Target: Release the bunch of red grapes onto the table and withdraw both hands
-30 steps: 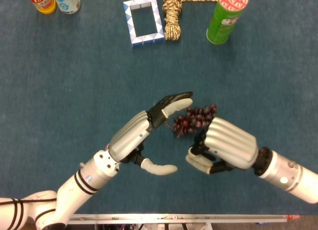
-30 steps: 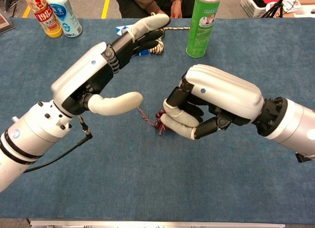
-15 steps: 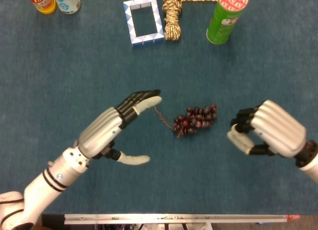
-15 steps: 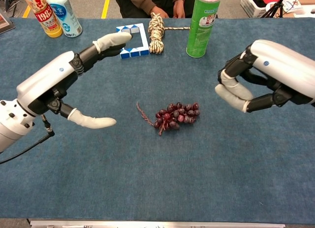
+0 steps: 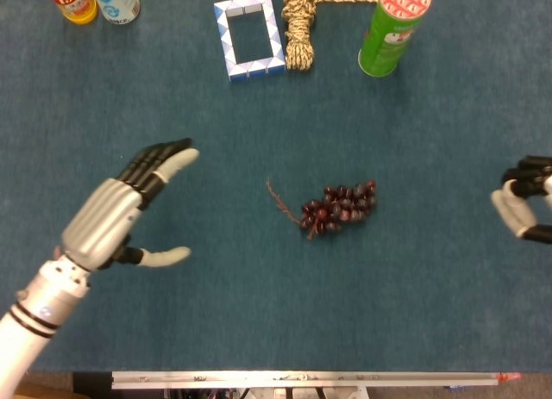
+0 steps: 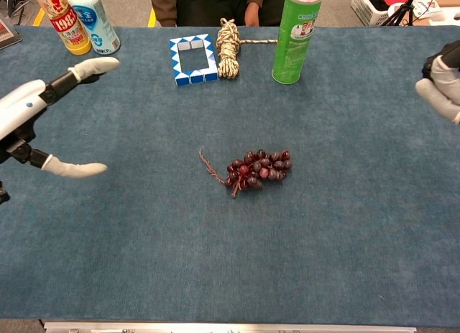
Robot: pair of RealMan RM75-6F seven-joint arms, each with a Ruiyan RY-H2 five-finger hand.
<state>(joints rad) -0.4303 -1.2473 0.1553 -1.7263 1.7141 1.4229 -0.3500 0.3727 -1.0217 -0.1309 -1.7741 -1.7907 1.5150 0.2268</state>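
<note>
The bunch of red grapes (image 5: pixel 337 207) (image 6: pixel 257 167) lies alone on the blue table cloth near the middle, its stem pointing left. My left hand (image 5: pixel 121 212) (image 6: pixel 39 117) hovers far to the left of it, fingers stretched out and thumb apart, holding nothing. Only part of my right hand (image 5: pixel 524 208) (image 6: pixel 442 86) shows at the right edge, with curled fingers and nothing visible in them. Neither hand touches the grapes.
Along the far edge stand a green can (image 5: pixel 393 28) (image 6: pixel 296 34), a coiled rope (image 5: pixel 299 24) (image 6: pixel 229 37), a blue-white folded frame (image 5: pixel 248 35) (image 6: pixel 192 58) and two bottles (image 5: pixel 93 3) (image 6: pixel 77 20). A person (image 6: pixel 208 3) sits behind the table.
Both hands have pulled away from the grapes, the left going left and the right going out to the right edge. The grapes stay where they lay.
</note>
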